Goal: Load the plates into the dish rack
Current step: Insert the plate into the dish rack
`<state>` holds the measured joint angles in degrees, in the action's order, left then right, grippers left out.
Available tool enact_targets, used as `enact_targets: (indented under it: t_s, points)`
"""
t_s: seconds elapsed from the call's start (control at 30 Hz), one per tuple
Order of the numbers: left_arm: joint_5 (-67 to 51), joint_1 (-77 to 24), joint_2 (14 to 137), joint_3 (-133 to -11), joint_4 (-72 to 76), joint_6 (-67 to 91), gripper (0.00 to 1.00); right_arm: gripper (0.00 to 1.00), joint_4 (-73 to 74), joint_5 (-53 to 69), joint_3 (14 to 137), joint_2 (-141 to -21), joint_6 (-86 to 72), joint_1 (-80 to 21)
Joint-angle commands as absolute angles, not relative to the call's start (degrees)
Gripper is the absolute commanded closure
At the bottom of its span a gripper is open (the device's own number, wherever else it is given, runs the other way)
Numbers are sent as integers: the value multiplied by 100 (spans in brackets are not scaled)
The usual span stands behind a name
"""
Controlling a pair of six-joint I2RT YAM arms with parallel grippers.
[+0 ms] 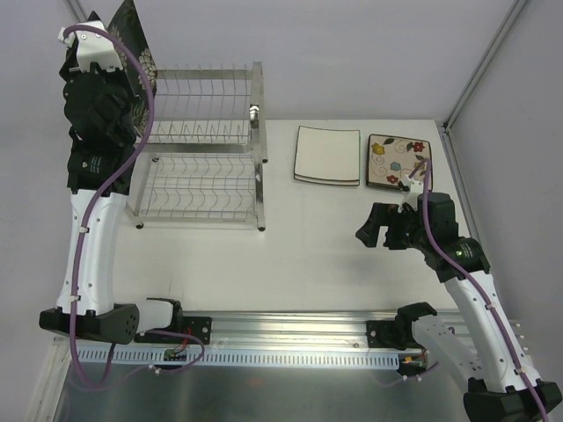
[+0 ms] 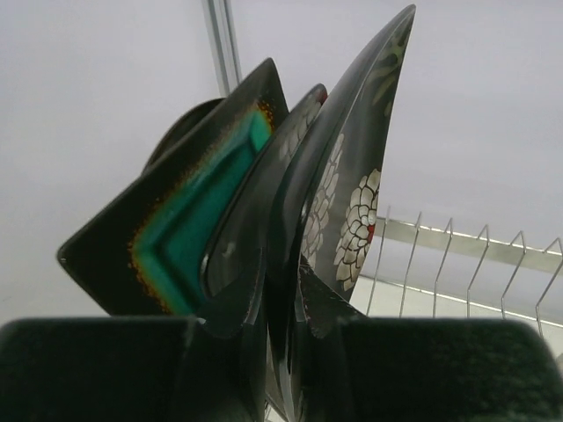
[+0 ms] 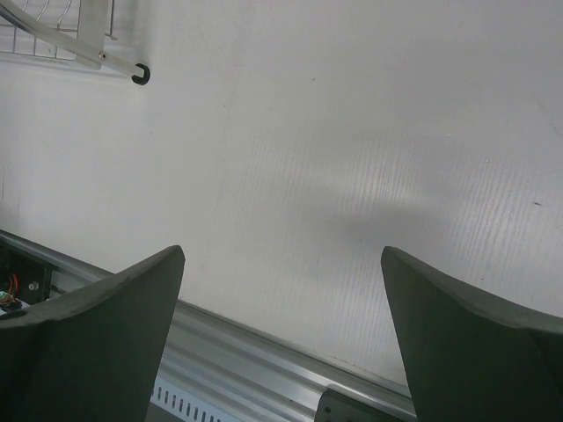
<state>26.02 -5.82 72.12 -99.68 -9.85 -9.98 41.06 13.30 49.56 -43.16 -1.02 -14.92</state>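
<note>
Found left end effector (image 2: 268, 308) shut narrow on the lower rim of the black chrysanthemum plate (image 2: 352, 220), one finger on each face, carrying it on edge and raised.

Judged glazed ceramic: stiff, weighty for a rim pinch, slick, apt to chip against wire. Recommend hold at the rim, deep enough to stop swing, and slow lowering between prongs.

Seen just left of that end effector's load: teal-centred plate (image 2: 193, 220), also on edge; unable to tell whether touching. Glimpsed behind it a rounded dark rim (image 2: 180, 127), probably the round plate. Noted below and right of the end effector the upright prongs of the dish rack (image 2: 457, 251).

Found right end effector (image 3: 281, 255) spread wide, holding nothing, hovering over bare counter (image 3: 352, 132). Located near it, toward the far side and flat on the counter, the white square plate (image 1: 327, 156) and, just beside that, the flowered cream plate (image 1: 396, 160), neither yet loaded.
</note>
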Motion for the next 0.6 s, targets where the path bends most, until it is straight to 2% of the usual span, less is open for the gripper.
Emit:
enact_targets:
  t_s: [0.0,0.57]
  points:
    - [2189,-492,7075,-10108,123,-650,100,0,4078,1354,5168,-4316,105,-1468]
    - [2136,-378,6961,-9615,132,-519,100,0,4052,1336,5142,-4359,123,-1459]
